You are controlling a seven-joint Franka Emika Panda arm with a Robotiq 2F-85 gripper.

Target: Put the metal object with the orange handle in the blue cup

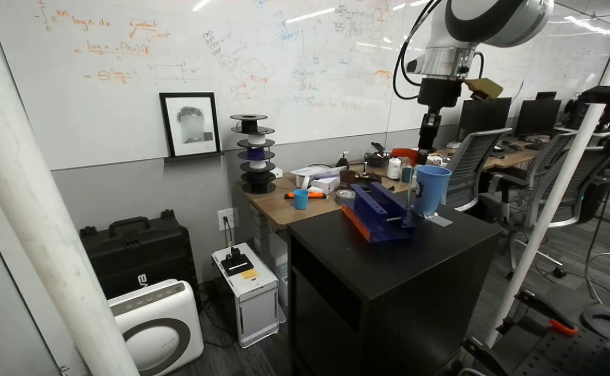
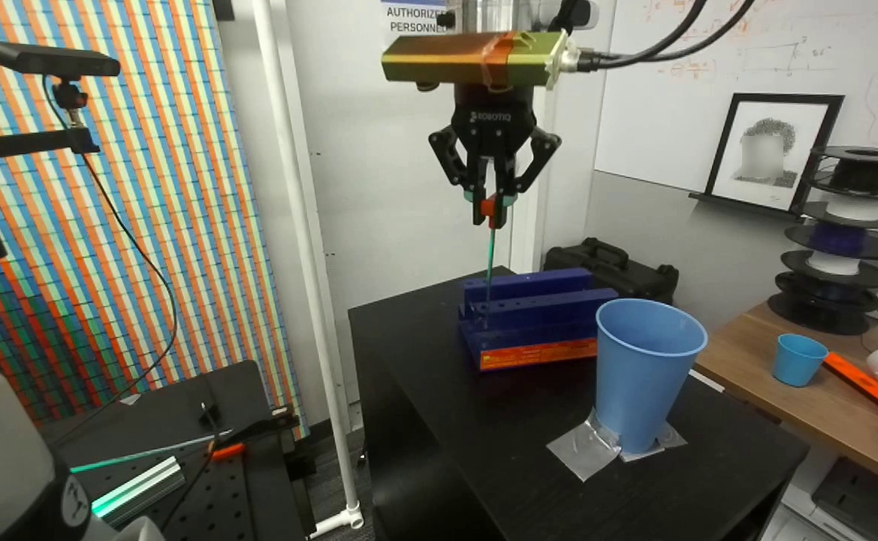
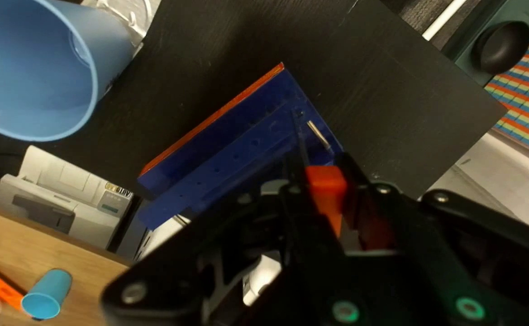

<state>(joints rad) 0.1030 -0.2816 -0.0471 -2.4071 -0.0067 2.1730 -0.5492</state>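
My gripper (image 2: pixel 490 216) is shut on the orange-red handle of the slender metal tool (image 2: pixel 490 255). The tool hangs upright, thin shaft down, over one end of the dark blue box-like tray (image 2: pixel 544 308). I cannot tell whether its tip touches the tray. In the wrist view the orange handle (image 3: pixel 326 179) shows between the dark fingers. In an exterior view the handle (image 1: pixel 404 153) sticks out beside the fingertips (image 1: pixel 423 155). The tall light-blue cup (image 2: pixel 641 383) stands upright on the black cabinet, apart from the gripper. It also shows in the wrist view (image 3: pixel 108 43).
Silver-grey tape (image 2: pixel 585 451) is around the cup's base on the black cabinet top (image 1: pixel 357 261). The tray has a metal pin (image 3: pixel 317 134) near one end. A small blue cup (image 2: pixel 798 361) and an orange tool (image 2: pixel 870 387) lie on the wooden desk beside the cabinet.
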